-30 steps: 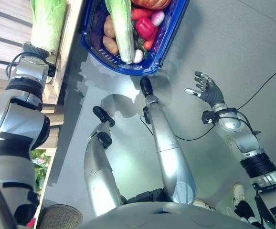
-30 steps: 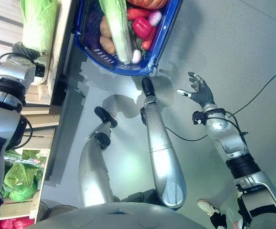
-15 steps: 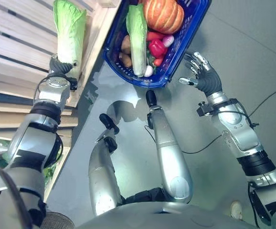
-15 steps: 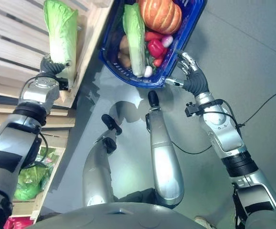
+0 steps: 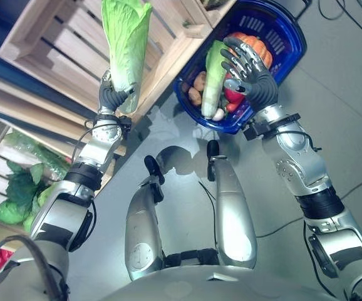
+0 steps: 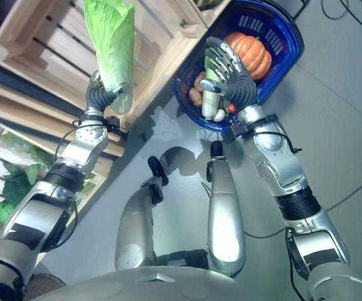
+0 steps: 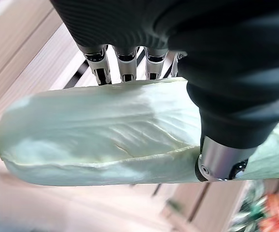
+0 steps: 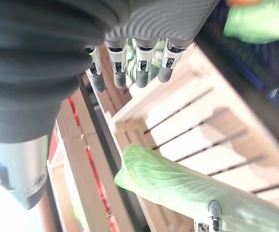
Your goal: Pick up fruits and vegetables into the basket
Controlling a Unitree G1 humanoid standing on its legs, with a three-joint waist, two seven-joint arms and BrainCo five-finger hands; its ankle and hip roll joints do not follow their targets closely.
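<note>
The cabbage point(image 5: 126, 47) stood upright in the left hand point(image 5: 113, 95), fingers and thumb curled round its pale base, out in front of the wooden crates point(image 5: 62, 50) on the left. To its right, on the floor, sat the blue basket point(image 5: 287, 31), already holding a second cabbage point(image 5: 211, 84), a pumpkin point(image 6: 251, 53), potatoes point(image 5: 197, 88) and a red pepper point(image 5: 233, 95). The right hand point(image 6: 230, 75) hovered over the basket's near side, its fingers spread and straight, gripping nothing. Leafy greens point(image 5: 19, 191) lay in a lower crate at far left.
</note>
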